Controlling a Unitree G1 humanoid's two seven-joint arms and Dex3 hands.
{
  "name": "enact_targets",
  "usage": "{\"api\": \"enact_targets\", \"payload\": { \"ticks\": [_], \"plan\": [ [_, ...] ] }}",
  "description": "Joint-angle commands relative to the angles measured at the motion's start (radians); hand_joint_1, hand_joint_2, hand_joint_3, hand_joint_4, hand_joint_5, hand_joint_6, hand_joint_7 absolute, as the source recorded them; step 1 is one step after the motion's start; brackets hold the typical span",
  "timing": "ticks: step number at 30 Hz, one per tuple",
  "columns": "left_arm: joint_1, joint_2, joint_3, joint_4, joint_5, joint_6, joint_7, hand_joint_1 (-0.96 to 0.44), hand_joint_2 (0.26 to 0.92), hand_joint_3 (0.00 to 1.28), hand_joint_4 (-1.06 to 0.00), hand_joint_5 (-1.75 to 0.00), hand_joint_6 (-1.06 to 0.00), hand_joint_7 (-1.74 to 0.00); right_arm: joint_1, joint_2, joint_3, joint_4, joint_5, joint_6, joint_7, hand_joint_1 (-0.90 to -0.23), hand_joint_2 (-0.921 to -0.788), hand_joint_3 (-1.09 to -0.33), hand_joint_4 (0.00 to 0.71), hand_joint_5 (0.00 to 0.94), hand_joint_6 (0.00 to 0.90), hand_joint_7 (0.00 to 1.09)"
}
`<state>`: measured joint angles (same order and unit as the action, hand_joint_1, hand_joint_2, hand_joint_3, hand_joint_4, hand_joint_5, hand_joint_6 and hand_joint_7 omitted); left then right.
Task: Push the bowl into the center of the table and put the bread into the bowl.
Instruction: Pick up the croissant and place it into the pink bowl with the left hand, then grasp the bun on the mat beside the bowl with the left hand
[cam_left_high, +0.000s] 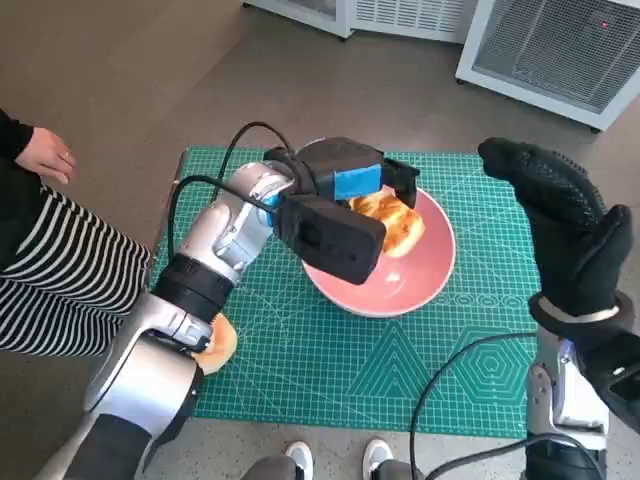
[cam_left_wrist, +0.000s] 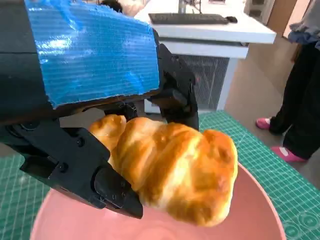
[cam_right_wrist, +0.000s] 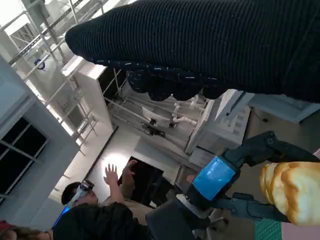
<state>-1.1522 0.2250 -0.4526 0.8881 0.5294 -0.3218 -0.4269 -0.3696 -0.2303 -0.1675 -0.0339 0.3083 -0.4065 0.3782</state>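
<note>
From the head view I see my left hand (cam_left_high: 345, 195) holding the bread (cam_left_high: 393, 222) over the pink bowl (cam_left_high: 420, 280) at frame centre, its forearm hiding the bowl's left rim and part of the loaf. My right hand (cam_left_high: 560, 225) hangs at the right, fingers spread, holding nothing. I can read no writing on the green mat (cam_left_high: 400, 370) covering the desk.

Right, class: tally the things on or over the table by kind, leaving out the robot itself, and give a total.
Pink bowl: 1
Bread: 2, the bread held by the left hand and a second bread, partly hidden by the left forearm
Green mat: 1
Total: 4
</note>
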Motion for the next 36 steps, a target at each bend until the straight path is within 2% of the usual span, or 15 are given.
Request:
{"api": "enact_targets", "payload": {
  "ticks": [1,6,12,15,20,24,28,33,36],
  "plan": [
    [-0.013,0.005,0.024,0.001,-0.042,0.024,-0.067,-0.28,0.859,0.03,-0.15,-0.09,-0.2,-0.21,0.026,-0.007,-0.005,-0.008,-0.014,0.019,-0.012,-0.691,-0.921,-0.665,0.156,0.005,0.073,0.44],
    [-0.006,0.028,0.04,-0.027,-0.07,0.028,-0.117,-0.45,0.844,0.01,-0.04,-0.01,-0.16,-0.11,0.025,-0.005,-0.003,-0.014,-0.015,0.025,-0.018,-0.692,-0.921,-0.665,0.156,0.004,0.072,0.44],
    [0.031,0.091,0.089,-0.115,-0.126,0.004,-0.17,-0.55,0.844,0.0,0.0,0.0,-0.16,-0.08,0.025,-0.001,0.002,-0.017,-0.017,0.028,-0.022,-0.69,-0.921,-0.665,0.154,0.003,0.07,0.44],
    [0.113,0.207,0.169,-0.298,-0.225,0.001,-0.268,-0.53,0.84,0.0,0.0,0.0,-0.17,-0.08,0.03,0.006,0.011,-0.035,-0.025,0.034,-0.032,-0.691,-0.921,-0.665,0.153,0.002,0.07,0.44],
    [0.229,0.33,0.261,-0.494,-0.323,0.004,-0.35,-0.48,0.827,0.0,0.0,0.0,-0.18,-0.07,0.038,0.007,0.017,-0.051,-0.024,0.035,-0.037,-0.69,-0.921,-0.667,0.152,0.001,0.069,0.44],
    [0.339,0.434,0.346,-0.626,-0.394,-0.013,-0.39,-0.39,0.818,0.0,0.0,0.0,-0.17,-0.05,0.039,0.006,0.018,-0.05,-0.016,0.03,-0.032,-0.686,-0.921,-0.666,0.152,0.001,0.069,0.45],
    [0.446,0.524,0.412,-0.738,-0.427,-0.003,-0.414,-0.39,0.821,0.0,0.0,0.0,-0.17,-0.05,0.038,0.004,0.018,-0.045,-0.013,0.024,-0.027,-0.685,-0.921,-0.665,0.152,0.001,0.069,0.45],
    [0.572,0.637,0.473,-0.85,-0.439,0.017,-0.446,-0.34,0.78,0.0,0.0,0.0,-0.18,-0.06,0.034,0.001,0.016,-0.034,-0.005,0.018,-0.019,-0.694,-0.921,-0.663,0.152,0.001,0.07,0.44],
    [0.645,0.702,0.512,-0.89,-0.485,0.047,-0.501,-0.3,0.758,0.0,0.0,0.0,-0.18,-0.06,0.026,0.0,0.015,-0.02,0.0,0.013,-0.013,-0.694,-0.921,-0.663,0.152,0.001,0.07,0.44]
  ]
}}
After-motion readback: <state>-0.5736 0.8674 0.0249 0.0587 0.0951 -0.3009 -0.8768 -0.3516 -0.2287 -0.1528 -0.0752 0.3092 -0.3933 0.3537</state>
